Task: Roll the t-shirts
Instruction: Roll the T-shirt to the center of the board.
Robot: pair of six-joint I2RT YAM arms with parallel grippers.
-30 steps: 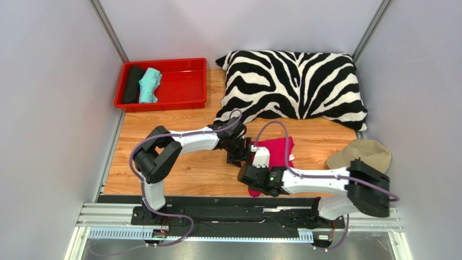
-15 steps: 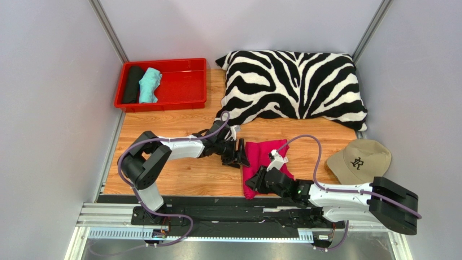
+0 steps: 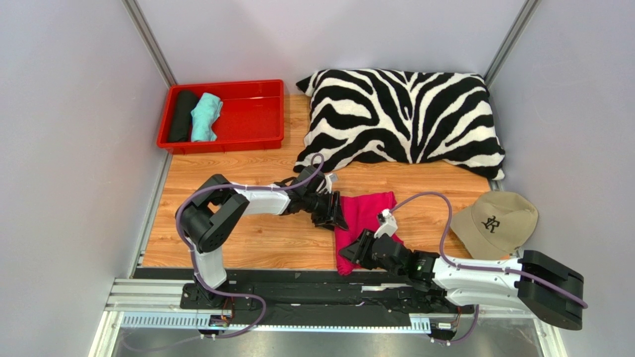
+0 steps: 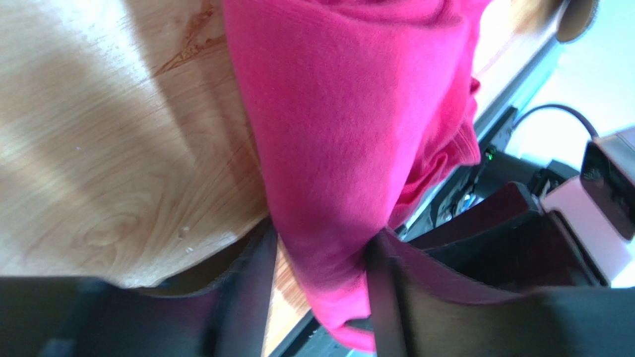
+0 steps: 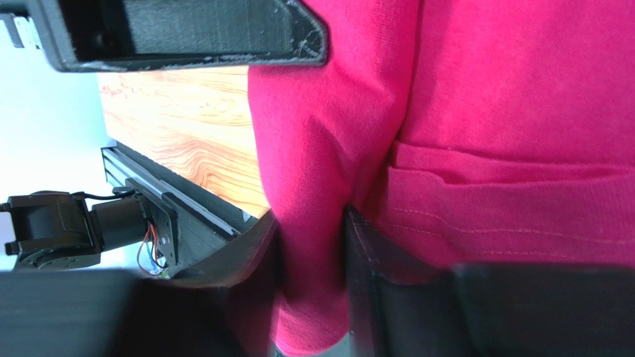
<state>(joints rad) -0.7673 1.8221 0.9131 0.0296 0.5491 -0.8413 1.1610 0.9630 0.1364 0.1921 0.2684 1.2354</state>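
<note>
Seen from above, a bright magenta-pink cloth t-shirt [image 3: 367,210] lies bunched on the wooden desk [image 3: 246,245] between the two arms, near the front edge. The left gripper [image 3: 333,216] meets its left side and the right gripper [image 3: 356,256] its near end. A black fabric roll [image 3: 181,115] and a teal fabric roll [image 3: 205,117] sit side by side in the red plastic tray [image 3: 220,145]. A zebra-striped pillow [image 3: 402,115] lies behind and a beige cap [image 3: 496,216] to the right.

At the left wrist, the left gripper [image 4: 320,242] pinches a fold of the t-shirt [image 4: 335,134] — cloth fills the gap.

At the right wrist, the right gripper [image 5: 311,223] squeezes a narrower fold — the rest of the t-shirt [image 5: 522,111] spreads beyond
</note>
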